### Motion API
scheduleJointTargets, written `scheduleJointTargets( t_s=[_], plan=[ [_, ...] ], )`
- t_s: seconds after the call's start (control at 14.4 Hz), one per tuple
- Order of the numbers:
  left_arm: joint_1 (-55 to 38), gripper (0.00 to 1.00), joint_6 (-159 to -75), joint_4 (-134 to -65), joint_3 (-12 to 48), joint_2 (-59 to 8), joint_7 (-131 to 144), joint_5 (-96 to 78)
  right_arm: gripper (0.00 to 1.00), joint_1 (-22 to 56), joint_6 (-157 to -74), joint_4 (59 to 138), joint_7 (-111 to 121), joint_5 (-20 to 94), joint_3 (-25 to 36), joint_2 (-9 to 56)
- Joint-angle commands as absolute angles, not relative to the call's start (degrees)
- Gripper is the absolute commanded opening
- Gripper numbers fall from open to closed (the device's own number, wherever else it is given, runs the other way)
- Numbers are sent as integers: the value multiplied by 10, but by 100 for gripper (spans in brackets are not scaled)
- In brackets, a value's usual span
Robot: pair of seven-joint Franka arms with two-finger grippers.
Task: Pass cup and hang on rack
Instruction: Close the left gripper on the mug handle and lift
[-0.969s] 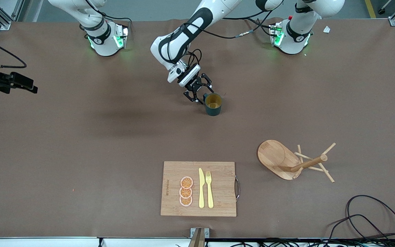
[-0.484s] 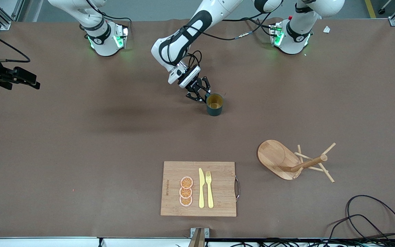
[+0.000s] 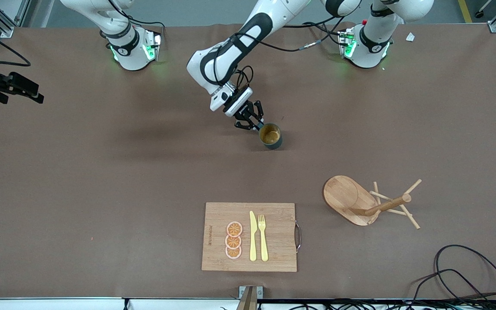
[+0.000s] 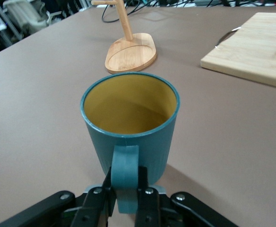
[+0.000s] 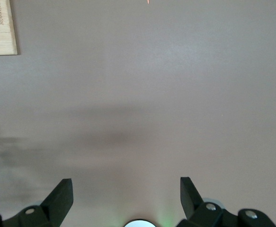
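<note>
Just above frame centre, the left gripper [image 3: 253, 125] has now pinched shut on the cup's [image 3: 271, 136] handle, tilting it for lifting, while the right gripper [image 5: 126, 195] waits wide open and empty.

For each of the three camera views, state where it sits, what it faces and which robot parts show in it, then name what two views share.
Front view: high across the table, facing both arm bases; left gripper shut on the cup handle, right gripper at the right arm's end of the table.
Left wrist view: on the left wrist, low, facing cup, rack and cutting board; its fingers show.
Right wrist view: looks down on bare table; right gripper open.
Shared: cup, rack and cutting board appear in front and left wrist views.
</note>
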State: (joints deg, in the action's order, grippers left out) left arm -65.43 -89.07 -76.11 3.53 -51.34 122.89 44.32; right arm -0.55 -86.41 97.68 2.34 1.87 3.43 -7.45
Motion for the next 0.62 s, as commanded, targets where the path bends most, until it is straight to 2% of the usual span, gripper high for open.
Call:
scheduleJointTargets(
  t_s=[0.0, 0.55],
  plan=[
    [-610, 1, -910, -771, 42, -443, 1194, 395, 100, -8, -864, 1003, 15, 13, 30, -105],
    [-442, 1, -974, -770, 41, -273, 986, 136, 100, -9, -846, 1001, 16, 12, 30, -124]
  ],
)
